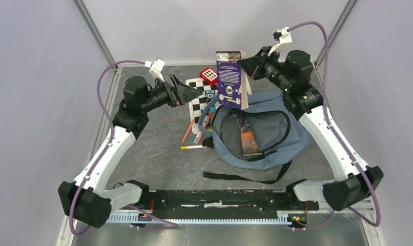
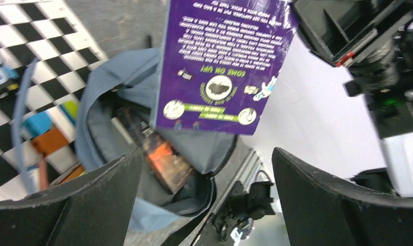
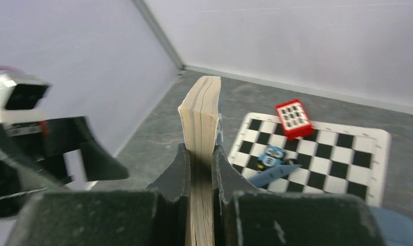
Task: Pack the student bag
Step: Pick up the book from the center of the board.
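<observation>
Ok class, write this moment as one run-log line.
right tool: shut on purple book, above student bag | left tool: open, empty | student bag: unzipped, dark book inside

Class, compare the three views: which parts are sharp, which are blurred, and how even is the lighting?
Top external: sharp throughout, soft even light, hardly any shadows. Left wrist: purple book legible though soft, student bag interior and near jaws blurred. Right wrist: near jaws blurred, the book's page edge and checkered mat slightly soft.
</observation>
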You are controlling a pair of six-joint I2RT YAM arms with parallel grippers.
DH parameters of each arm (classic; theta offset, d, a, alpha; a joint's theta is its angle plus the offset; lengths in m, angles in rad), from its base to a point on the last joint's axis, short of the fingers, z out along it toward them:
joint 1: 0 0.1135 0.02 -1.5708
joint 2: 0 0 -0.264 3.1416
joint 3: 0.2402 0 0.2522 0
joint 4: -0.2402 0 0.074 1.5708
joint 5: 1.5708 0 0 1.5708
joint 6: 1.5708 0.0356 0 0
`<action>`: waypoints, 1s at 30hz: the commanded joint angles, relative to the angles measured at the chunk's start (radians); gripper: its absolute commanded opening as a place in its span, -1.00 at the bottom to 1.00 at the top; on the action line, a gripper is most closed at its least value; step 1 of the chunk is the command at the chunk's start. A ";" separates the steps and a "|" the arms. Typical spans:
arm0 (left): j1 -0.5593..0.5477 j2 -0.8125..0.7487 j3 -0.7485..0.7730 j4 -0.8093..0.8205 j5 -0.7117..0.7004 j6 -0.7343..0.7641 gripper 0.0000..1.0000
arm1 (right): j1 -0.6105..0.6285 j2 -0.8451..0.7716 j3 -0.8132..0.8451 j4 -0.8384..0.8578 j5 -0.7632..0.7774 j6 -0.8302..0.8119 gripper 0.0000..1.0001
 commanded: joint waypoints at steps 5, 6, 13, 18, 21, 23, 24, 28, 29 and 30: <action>-0.016 0.098 0.040 0.207 0.195 -0.067 0.99 | -0.038 -0.038 -0.091 0.499 -0.481 0.371 -1.00; -0.015 0.102 0.040 0.205 0.190 -0.066 0.99 | -0.038 -0.040 -0.107 0.547 -0.499 0.412 -1.00; -0.044 0.127 0.051 0.267 0.189 -0.103 0.99 | -0.037 -0.039 -0.147 0.634 -0.554 0.496 -1.00; -0.100 0.154 0.077 0.289 0.222 -0.113 0.43 | -0.038 -0.036 -0.145 0.585 -0.550 0.464 -1.00; -0.106 0.141 0.050 0.354 0.216 -0.159 -0.07 | -0.038 -0.036 -0.141 0.515 -0.527 0.419 -1.00; -0.107 0.130 0.025 0.398 0.209 -0.188 -0.39 | -0.038 -0.037 -0.149 0.490 -0.515 0.400 -1.00; -0.106 0.126 0.018 0.414 0.205 -0.199 -0.60 | -0.039 -0.038 -0.154 0.473 -0.503 0.388 -1.00; -0.107 0.113 -0.010 0.430 0.196 -0.220 -0.96 | -0.042 -0.041 -0.147 0.320 -0.432 0.259 -0.57; -0.106 0.108 -0.017 0.429 0.190 -0.221 -0.96 | -0.044 -0.043 -0.137 0.266 -0.407 0.216 -0.32; -0.106 0.105 -0.023 0.425 0.183 -0.221 -0.96 | -0.048 -0.046 -0.122 0.215 -0.380 0.177 0.02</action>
